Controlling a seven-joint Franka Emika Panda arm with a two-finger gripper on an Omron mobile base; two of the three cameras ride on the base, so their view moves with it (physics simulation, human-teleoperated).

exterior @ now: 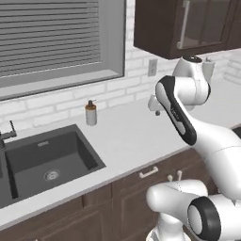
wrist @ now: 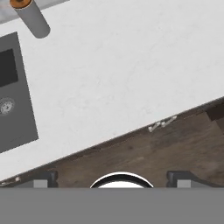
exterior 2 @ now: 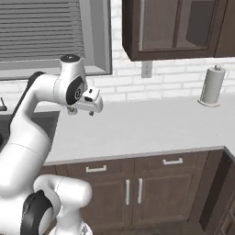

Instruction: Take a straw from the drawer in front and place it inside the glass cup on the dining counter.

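The gripper [wrist: 113,179] hangs above the front edge of the white countertop [wrist: 122,74], its two dark fingertips [wrist: 43,178] set far apart at the bottom of the hand view, jaws spread wide with nothing between them. Looking down from there, the hand view shows the countertop edge running diagonally, a dark brown drawer [wrist: 175,140] front below it with a small metal pull [wrist: 162,124], the dark sink [wrist: 15,92] at the left, and the soap dispenser [wrist: 31,17] seen from above at the top left. The left base view shows the sink [exterior: 47,160] with a dark faucet [exterior: 7,134] at its left, the soap dispenser [exterior: 91,113] standing behind the basin near the white brick wall, a window with blinds [exterior: 52,37], and one drawer pull [exterior: 148,172] beside the arm. The right base view takes in the other stretch of countertop [exterior 2: 147,124], where a paper towel roll [exterior 2: 212,86] stands upright at the far right, and below it two closed drawers [exterior 2: 172,161] above cabinet doors with vertical bar handles [exterior 2: 133,191]. The drawer fronts all sit flush and shut. I cannot make out the straw, the glass cup or the dining counter.
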